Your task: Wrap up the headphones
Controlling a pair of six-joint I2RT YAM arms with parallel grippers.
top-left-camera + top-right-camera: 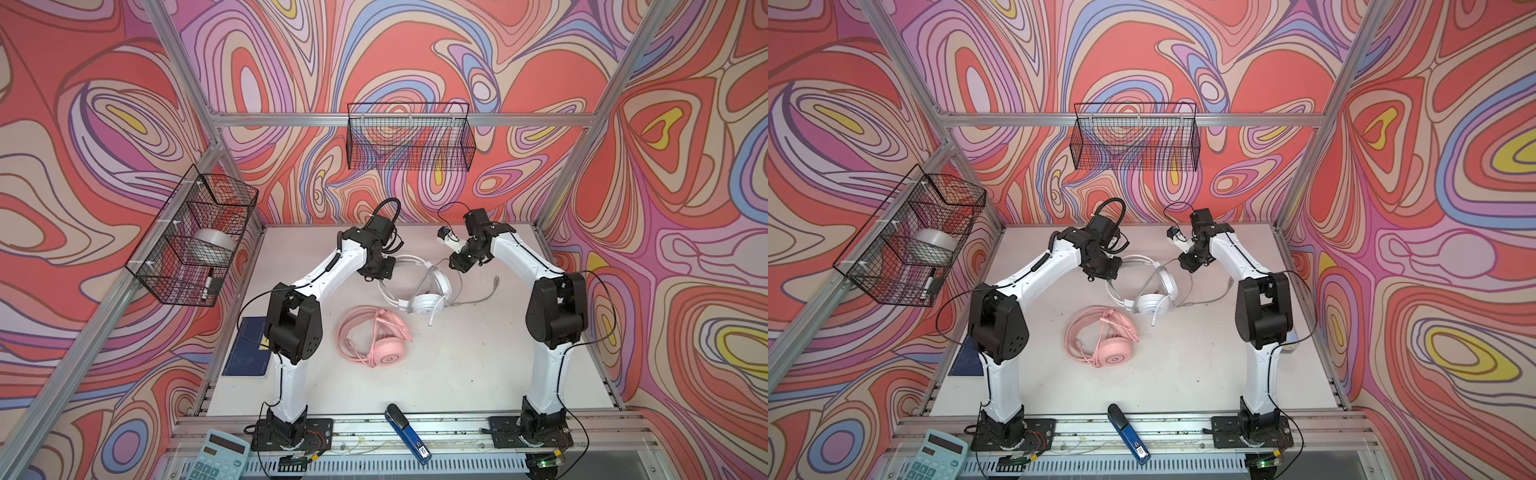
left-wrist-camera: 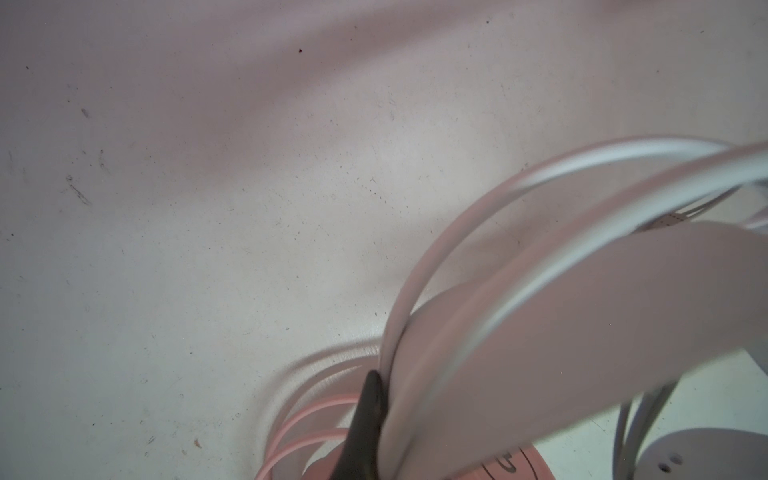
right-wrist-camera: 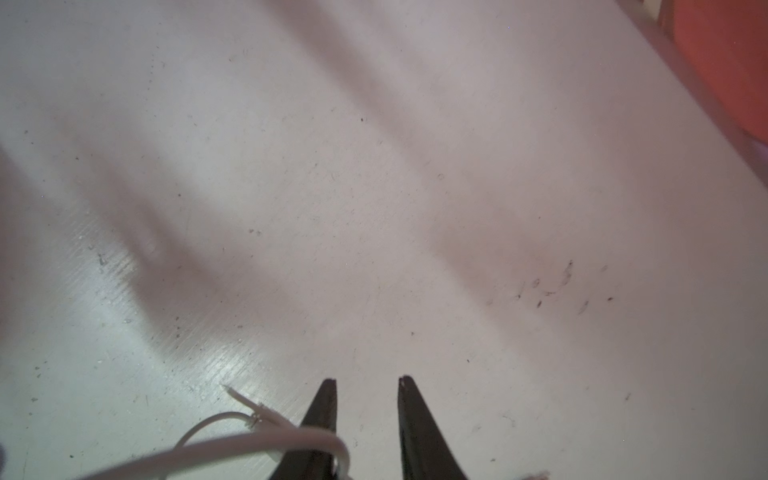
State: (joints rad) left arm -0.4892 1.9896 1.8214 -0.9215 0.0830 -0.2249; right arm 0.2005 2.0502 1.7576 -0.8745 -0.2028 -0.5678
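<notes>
Toward the rear of the table (image 1: pixel 478 365), pinching the white headset (image 1: pixel 428 299) by its headband (image 2: pixel 582 311) with the left gripper (image 1: pixel 380 276), apparently to anchor it for winding. With the right gripper (image 3: pixel 365 380) spread and empty, grey cable (image 3: pixel 249 446) draped over one finger (image 3: pixel 322 419), ready to pinch. Nearer front, pink headset (image 1: pixel 376 340), cable coiled.

Front right of table (image 1: pixel 478 374) not bare: light blue object behind right arm. Middle blocked by white headset (image 1: pixel 428 305) and pink headset (image 1: pixel 388 353), near each other. Grey cable (image 1: pixel 478 298) trails rightward from white headset. Stapler (image 1: pixel 405 432) lies across front rail (image 1: pixel 457 424).
</notes>
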